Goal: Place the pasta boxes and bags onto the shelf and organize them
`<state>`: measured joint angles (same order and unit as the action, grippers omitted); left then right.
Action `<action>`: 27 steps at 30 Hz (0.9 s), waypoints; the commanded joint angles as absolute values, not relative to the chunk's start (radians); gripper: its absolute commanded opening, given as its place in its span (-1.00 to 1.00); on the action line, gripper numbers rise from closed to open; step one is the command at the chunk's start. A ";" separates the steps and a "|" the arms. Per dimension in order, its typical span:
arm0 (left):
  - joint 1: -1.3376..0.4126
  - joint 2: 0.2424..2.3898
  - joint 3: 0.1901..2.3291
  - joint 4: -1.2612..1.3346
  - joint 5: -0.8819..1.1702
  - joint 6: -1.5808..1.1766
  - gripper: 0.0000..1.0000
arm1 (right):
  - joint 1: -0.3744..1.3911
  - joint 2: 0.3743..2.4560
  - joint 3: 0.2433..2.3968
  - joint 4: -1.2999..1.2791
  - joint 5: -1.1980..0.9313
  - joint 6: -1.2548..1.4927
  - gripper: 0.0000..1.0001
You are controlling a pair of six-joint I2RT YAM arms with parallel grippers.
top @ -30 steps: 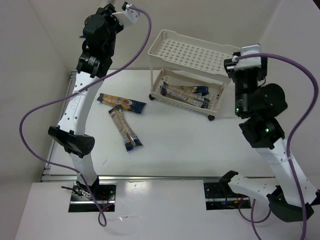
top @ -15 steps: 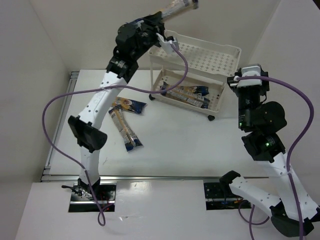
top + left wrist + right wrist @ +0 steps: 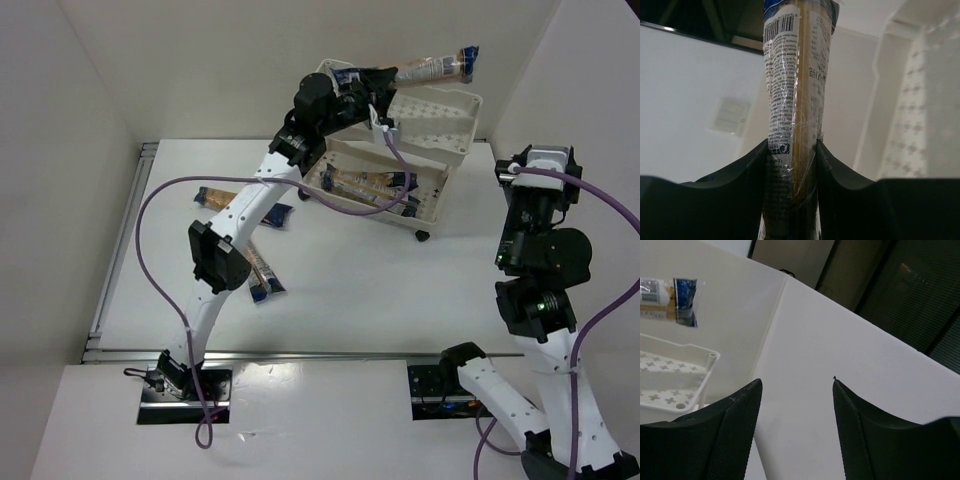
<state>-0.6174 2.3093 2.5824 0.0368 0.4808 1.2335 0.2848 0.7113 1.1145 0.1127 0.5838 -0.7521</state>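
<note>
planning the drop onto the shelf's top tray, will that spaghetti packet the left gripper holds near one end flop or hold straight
Probably stiff: the spaghetti packet juts out straight from the left gripper without visible sagging. Its glossy clear film looks slippery, so, held off-centre, it might slide or pivot in the grip.

A fixed camera looks down over the table [image 3: 380, 280] from its near side; both wrist cameras, closer in, also catch the shelf [image 3: 440, 120] and raised spaghetti packet [image 3: 432, 68].
</note>
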 commanded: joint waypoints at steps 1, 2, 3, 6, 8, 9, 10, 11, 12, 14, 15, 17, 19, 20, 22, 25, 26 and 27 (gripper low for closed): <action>-0.603 2.261 2.614 0.238 0.555 1.140 -1.00 | 0.261 0.715 1.098 0.158 0.569 -0.723 0.30; -0.603 2.261 2.614 0.226 0.555 1.125 -1.00 | 0.261 0.715 1.088 0.158 0.558 -0.723 0.34; -0.603 2.272 2.614 0.225 0.545 1.091 -1.00 | 0.250 0.725 1.088 0.158 0.558 -0.713 0.37; -0.603 2.272 2.637 0.160 0.554 0.980 -1.00 | 0.230 0.736 1.088 0.158 0.534 -0.683 0.37; -0.603 2.252 2.612 0.140 0.586 0.944 -1.00 | 0.221 0.747 1.088 0.158 0.534 -0.683 0.37; -0.603 2.252 2.612 0.130 0.595 0.933 -1.00 | 0.221 0.747 1.088 0.158 0.525 -0.683 0.37; -0.603 2.240 2.602 0.121 0.604 0.921 -1.00 | 0.221 0.756 1.088 0.158 0.525 -0.683 0.37; -0.603 2.240 2.602 0.106 0.630 0.920 -1.00 | 0.221 0.756 1.088 0.158 0.514 -0.683 0.37; -0.603 2.240 2.602 0.080 0.644 0.920 -1.00 | 0.221 0.768 1.088 0.169 0.514 -0.683 0.39; -0.603 2.229 2.589 0.080 0.667 0.930 -1.00 | 0.221 0.778 1.088 0.169 0.505 -0.683 0.43; -0.603 2.229 2.589 0.104 0.667 0.930 -1.00 | 0.221 0.778 1.078 0.169 0.491 -0.683 0.43; -0.603 2.240 2.589 0.114 0.658 0.930 -1.00 | 0.221 0.778 1.069 0.178 0.482 -0.683 0.43; -0.603 2.252 2.589 0.114 0.658 0.940 -1.00 | 0.221 0.787 1.060 0.189 0.482 -0.683 0.43; -0.603 2.252 2.589 0.114 0.658 0.940 -0.90 | 0.221 0.787 1.060 0.189 0.482 -0.692 0.43; -0.603 2.263 2.589 0.114 0.658 0.950 -0.72 | 0.221 0.787 1.060 0.189 0.482 -0.692 0.45; -0.594 2.263 2.589 0.114 0.647 0.950 0.09 | 0.221 0.787 1.060 0.189 0.482 -0.692 0.51; -0.594 2.263 2.589 0.114 0.647 0.950 0.38 | 0.221 0.787 1.060 0.189 0.482 -0.701 0.51; -0.594 2.263 2.589 0.114 0.647 0.940 0.51 | 0.221 0.787 1.060 0.189 0.473 -0.701 0.51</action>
